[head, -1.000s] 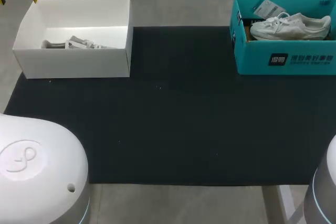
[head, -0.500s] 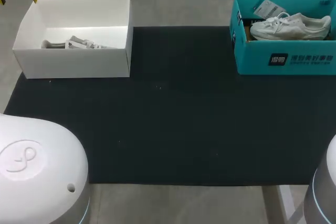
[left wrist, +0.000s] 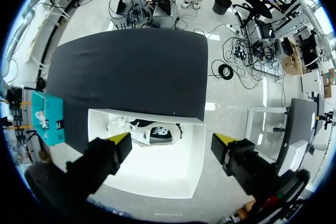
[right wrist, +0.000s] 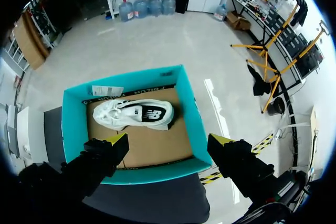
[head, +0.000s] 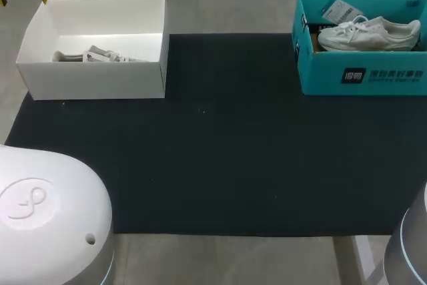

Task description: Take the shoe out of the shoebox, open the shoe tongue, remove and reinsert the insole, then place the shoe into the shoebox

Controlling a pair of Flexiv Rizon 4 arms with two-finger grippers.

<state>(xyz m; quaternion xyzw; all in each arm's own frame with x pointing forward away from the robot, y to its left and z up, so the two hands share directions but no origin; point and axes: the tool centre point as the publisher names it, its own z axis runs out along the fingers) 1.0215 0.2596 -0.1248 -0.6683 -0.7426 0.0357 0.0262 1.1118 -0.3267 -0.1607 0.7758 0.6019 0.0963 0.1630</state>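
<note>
1. Teal cardboard forms the shoebox at the table's far right corner, partly on the black mat. A white shoe lies flat on its brown floor, sole down, beside a paper tag.
2. The right gripper hangs directly above this box with its fingers spread wide and nothing between them. The shoe sits below and slightly ahead of the fingertips, closer to the box's far wall.
3. The shoe's long axis runs along the table's far edge. Its laced front points toward the box's left wall and its dark opening toward the right.
4. That axis is roughly parallel to the line joining the two yellow tips. A straight descent would likely straddle the shoe lengthwise, so I judge a wrist turn is needed to pinch across its width or at the heel collar.
5. At the far left corner a white shoebox holds a second shoe against the wall nearest the robot. It also lies lengthwise along the finger line.
6. The left gripper hovers above it, also spread and empty.
7. Each shoe is nearest the arm above its own box, well apart from the other arm. Both shoes are not yet lifted out, so removal looks like the step in hand.
</note>
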